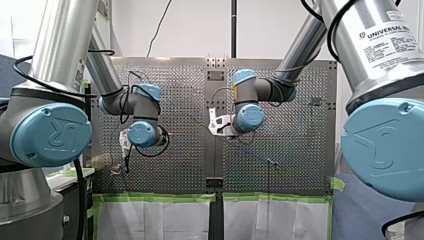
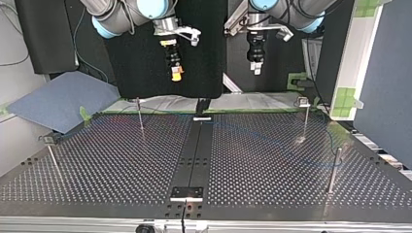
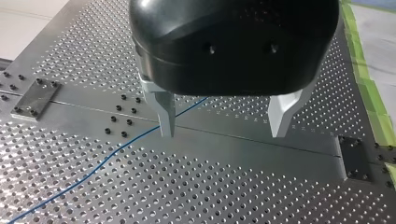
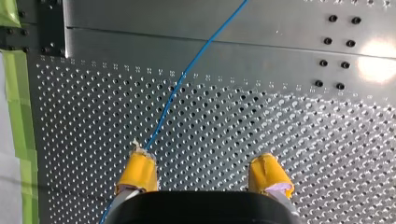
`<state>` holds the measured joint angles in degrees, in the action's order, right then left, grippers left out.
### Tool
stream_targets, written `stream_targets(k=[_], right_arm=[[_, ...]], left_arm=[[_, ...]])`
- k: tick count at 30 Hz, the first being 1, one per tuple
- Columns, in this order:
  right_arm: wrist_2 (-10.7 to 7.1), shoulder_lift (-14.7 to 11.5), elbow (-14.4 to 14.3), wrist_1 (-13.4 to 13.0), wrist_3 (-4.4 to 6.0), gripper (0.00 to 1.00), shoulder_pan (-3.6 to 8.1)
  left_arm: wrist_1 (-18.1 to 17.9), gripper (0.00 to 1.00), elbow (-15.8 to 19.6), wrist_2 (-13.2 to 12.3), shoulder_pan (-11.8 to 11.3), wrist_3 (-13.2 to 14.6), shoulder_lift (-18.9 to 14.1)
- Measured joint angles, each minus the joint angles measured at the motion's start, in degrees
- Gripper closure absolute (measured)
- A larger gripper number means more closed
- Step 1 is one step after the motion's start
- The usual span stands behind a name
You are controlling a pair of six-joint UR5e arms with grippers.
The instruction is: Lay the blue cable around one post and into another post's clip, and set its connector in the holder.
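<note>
Your right gripper [image 4: 204,161] is hovering spread and empty, the cable [image 4: 180,80] running beside one pad. Your left gripper [image 3: 223,134] is likewise gaping, the cable passing one finger.

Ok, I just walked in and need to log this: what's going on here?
Both arms hang above the table. My left hand and my right hand are open and empty. The cable lies flat on the table below them, held by neither. Neither hand is near the posts.

cable [image 4: 184,74] blue | table [image 3: 233,186] silver, hole-dotted | tape [image 4: 21,116] green | right end effector [image 4: 203,159] pads [image 4: 140,170] yellow
</note>
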<state>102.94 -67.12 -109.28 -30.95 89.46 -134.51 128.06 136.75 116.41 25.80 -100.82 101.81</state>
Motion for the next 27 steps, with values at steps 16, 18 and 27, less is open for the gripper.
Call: stream_targets(k=[16,18,27], right_arm=[[-1.51,0.08,-2.28,-3.11,-0.67,0.01,-1.43],[-1.5,0.09,-2.37,-3.38,-0.8,0.01,-1.62],[-1.51,0.09,-2.39,-4.18,-1.37,0.01,-2.35]], left_arm=[[-0.61,0.0,-0.12,-0.24,-0.19,-0.59,0.02],[-0.57,0.0,-0.12,-0.14,-0.24,-0.6,0.01],[-0.08,0.0,-0.11,0.54,-0.37,-1.38,0.01]])
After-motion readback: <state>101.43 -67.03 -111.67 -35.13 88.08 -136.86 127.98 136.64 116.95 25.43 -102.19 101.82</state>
